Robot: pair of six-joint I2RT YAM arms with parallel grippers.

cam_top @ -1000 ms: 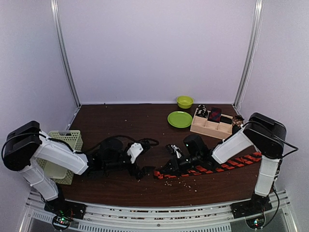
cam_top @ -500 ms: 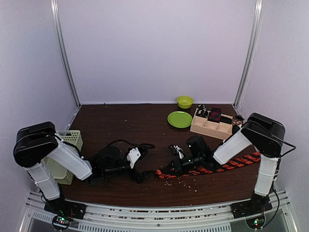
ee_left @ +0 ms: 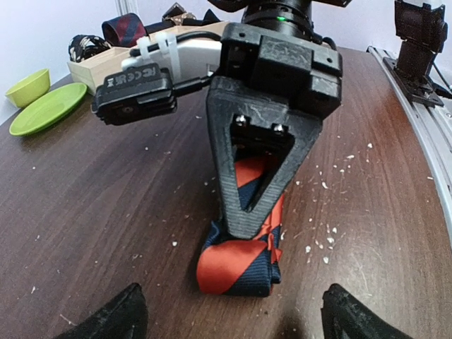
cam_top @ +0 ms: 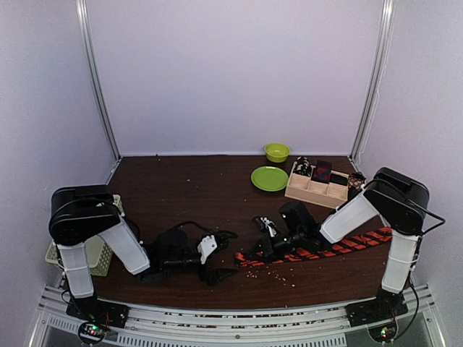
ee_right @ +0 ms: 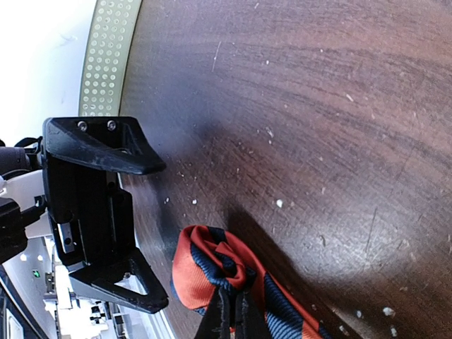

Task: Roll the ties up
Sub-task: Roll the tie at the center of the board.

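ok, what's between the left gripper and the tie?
Only bare table with a few white crumbs. In the left wrist view the open left gripper faces the folded end of the tie, with nothing in the gap.

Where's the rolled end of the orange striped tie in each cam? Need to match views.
Top external: rolled end low centre, at the tie's left tip.
Left wrist: bottom centre, just below the right gripper.
Right wrist: bottom, left of centre.
Shared landmark: right gripper, shut on the tie just behind the roll.
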